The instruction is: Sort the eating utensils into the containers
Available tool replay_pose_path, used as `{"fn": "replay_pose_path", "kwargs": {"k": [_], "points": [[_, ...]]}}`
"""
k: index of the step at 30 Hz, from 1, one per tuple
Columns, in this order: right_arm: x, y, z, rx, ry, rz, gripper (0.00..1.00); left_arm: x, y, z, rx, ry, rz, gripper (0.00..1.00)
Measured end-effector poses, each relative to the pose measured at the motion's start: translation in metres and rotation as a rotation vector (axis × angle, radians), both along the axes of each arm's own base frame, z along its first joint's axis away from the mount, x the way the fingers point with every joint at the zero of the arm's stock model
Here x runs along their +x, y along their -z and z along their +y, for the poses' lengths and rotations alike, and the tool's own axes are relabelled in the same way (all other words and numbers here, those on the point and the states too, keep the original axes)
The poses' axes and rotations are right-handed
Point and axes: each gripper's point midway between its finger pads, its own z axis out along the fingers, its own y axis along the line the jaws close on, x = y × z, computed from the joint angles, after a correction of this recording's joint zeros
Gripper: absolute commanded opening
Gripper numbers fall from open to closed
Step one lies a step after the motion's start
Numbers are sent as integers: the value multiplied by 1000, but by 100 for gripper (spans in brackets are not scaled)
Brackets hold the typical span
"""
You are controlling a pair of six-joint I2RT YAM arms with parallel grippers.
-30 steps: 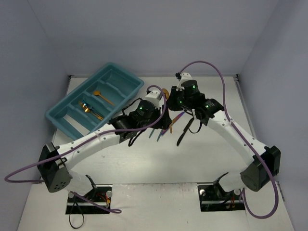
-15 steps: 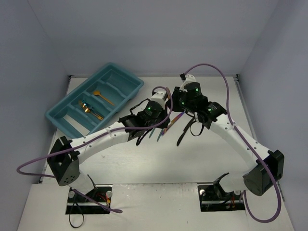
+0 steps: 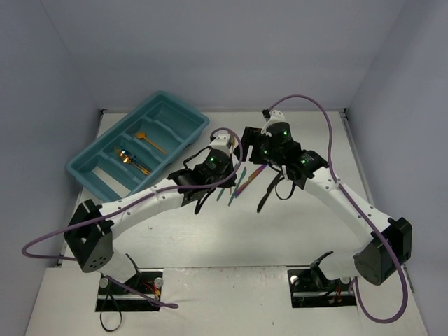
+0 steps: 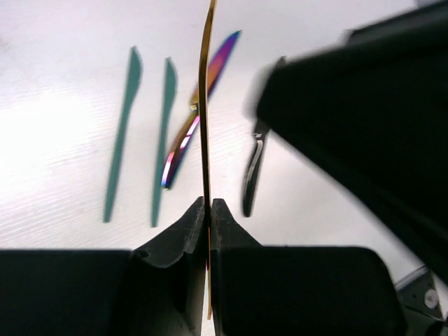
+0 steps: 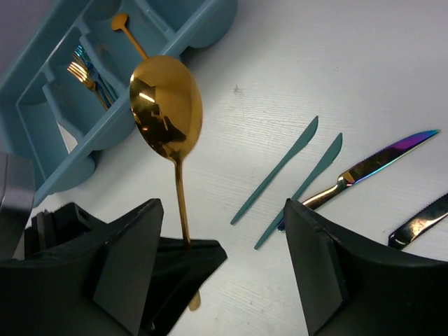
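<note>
The left wrist view shows what the overhead view cannot. The left end effector (image 4: 208,206) has its fingers pressed together on the thin handle of a gold spoon (image 4: 205,105), which is seen edge-on and stands upright above the desk (image 4: 56,91). The right wrist view shows the spoon's other face: its broad bowl is turned to that camera, lifted off the desk. Its handle runs down into the dark fingers of the left arm (image 3: 140,203). The right end effector (image 5: 222,206) has its fingers wide apart on either side and touches nothing.

From above, the left arm reaches diagonally from its near-left base. The right arm (image 3: 343,199) arches in from the near right, its wrist turned toward the left one. The two wrists meet over the middle of the desk, just right of the tray (image 3: 91,175), and the spoon is lost among them.

On the desk below lie two teal knives (image 5: 276,171) side by side. Beside them is an iridescent knife (image 5: 378,161), and then a black utensil (image 5: 420,220). Inside the tray, a small gold spoon (image 5: 129,31) and a gold fork (image 5: 82,73) lie in different compartments.

The black utensil is cut off by the frame edge in the right wrist view. In the left wrist view the blurred bulk of the right arm partly covers it. The held spoon's handle end sticks out past the fingers.
</note>
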Motion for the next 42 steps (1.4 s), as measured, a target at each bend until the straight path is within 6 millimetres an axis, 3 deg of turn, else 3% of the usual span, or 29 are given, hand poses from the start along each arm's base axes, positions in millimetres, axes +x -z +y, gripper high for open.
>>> {"fn": "replay_pose_path", "kwargs": {"k": [4,9,12,16,20,24,27,30,33,42], "points": [[12,10,-31,-12,70,11,72,22,17,39,34,-114,39,0],[23,25,-118,-45,267,28,72,67,22,123,66,-346,79,0],[18,31,-158,-66,356,35,73,95,13,176,67,-495,92,0],[8,41,-169,-83,363,48,73,139,-10,230,28,-654,71,0],[0,58,-166,-91,336,88,73,184,-9,264,9,-745,86,0],[-6,70,-166,-105,322,117,73,216,23,282,-3,-793,161,1],[-8,73,-167,-114,317,121,73,214,56,289,15,-819,248,12],[-9,74,-167,-119,314,123,73,209,76,290,30,-835,306,25],[-9,75,-167,-122,313,123,73,208,79,289,24,-845,316,34],[-9,75,-167,-125,310,122,73,204,75,286,12,-851,313,36]]}}
